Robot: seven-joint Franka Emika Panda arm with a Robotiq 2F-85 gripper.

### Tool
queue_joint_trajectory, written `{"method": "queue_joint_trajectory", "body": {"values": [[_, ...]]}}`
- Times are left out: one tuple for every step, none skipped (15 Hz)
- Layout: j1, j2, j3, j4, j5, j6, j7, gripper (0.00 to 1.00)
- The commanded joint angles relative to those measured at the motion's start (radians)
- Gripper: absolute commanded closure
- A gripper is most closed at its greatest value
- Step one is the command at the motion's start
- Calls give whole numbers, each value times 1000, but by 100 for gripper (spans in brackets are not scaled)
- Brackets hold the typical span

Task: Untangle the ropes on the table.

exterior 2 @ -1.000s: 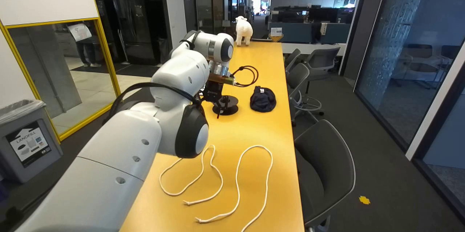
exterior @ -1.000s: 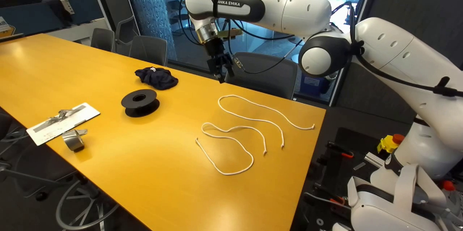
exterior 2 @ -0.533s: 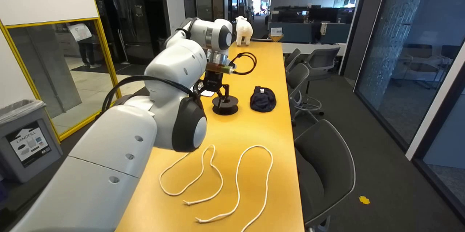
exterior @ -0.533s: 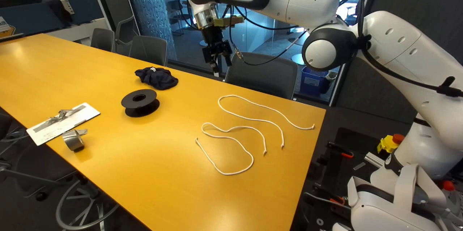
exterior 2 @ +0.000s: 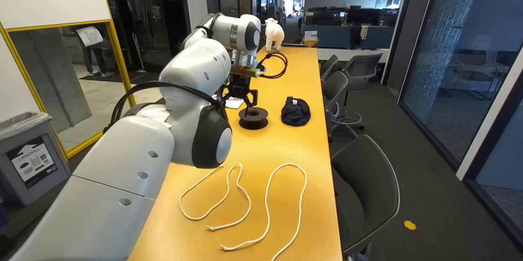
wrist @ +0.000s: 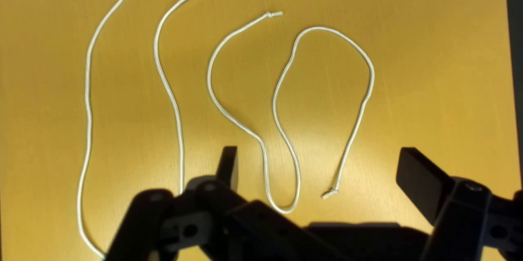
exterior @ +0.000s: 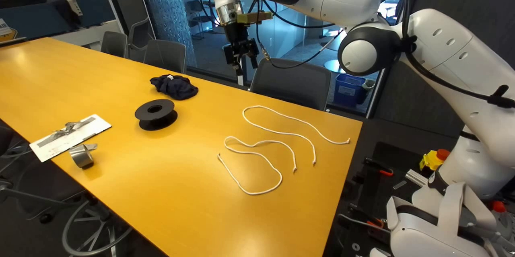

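The gripper (wrist: 318,157) hangs up high, and its jaws are spread wide with nothing held between them. The curly rope (wrist: 274,101) is in the middle of the wrist view. The U-shaped rope (wrist: 88,110) runs down the left side there, and its bend is hidden low in the frame, where the gripper gets in the way. In an exterior view each rope shows whole, right of the middle, the two side by side on the table (exterior: 169,184) and not touching. So the untangling looks done to me, and leaving them be seems best.

What could go wrong? If the gripper went down here, a jaw could snag one rope and drag it over the other, because they lie near each other and bend so easily. If it closed on two strands at once, lifting would pull both and could make them cross. A thin rope could also slip out if the grip came too high. (The black spool (exterior 2: 255,121) looks close to the gripper in an exterior view, but maybe one is just in front of the other; I can't tell how far apart they are.)
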Motion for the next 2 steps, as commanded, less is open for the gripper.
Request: {"method": "queue_joint_trajectory", "body": {"values": [[3,-12,-19,-20,14,8,-5,0],[3,-12,-19,-20,14,8,-5,0]]}}
